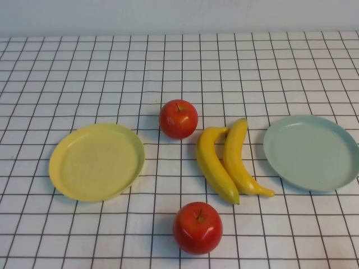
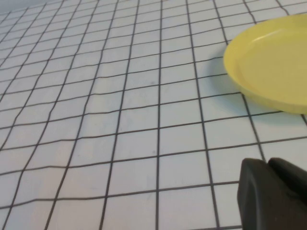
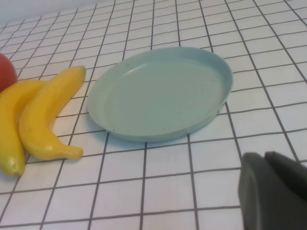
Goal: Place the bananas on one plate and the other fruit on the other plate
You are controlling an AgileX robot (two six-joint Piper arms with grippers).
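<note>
I've got the left gripper (image 2: 273, 191) low over the gridded surface (image 1: 84, 67) on its left side, fingers pressed together w/ nothing between them; the yellow plate (image 2: 273, 67) sits near it, apart from it. Right gripper (image 3: 276, 191) is likewise pressed together and empty, hovering over the surface's right side, just short of the blue-green plate (image 3: 160, 93).

From the high view neither arm shows. Yellow plate (image 1: 96, 161) lies toward the left edge, bare. Blue-green plate (image 1: 312, 151) lies at the right edge, also bare, its rim partly cut off by the frame.

Btwn the plates, right of centre, the two bananas (image 1: 230, 162) lie side by side, touching along their length, stem ends pointing opposite ways. They're near the blue-green plate but not touching it. One apple (image 1: 178, 119) stands upright just left of the bananas' far tips, btwn them and the yellow plate. The second apple (image 1: 197, 227) stands near the front edge, about centre, well apart from both plates.
</note>
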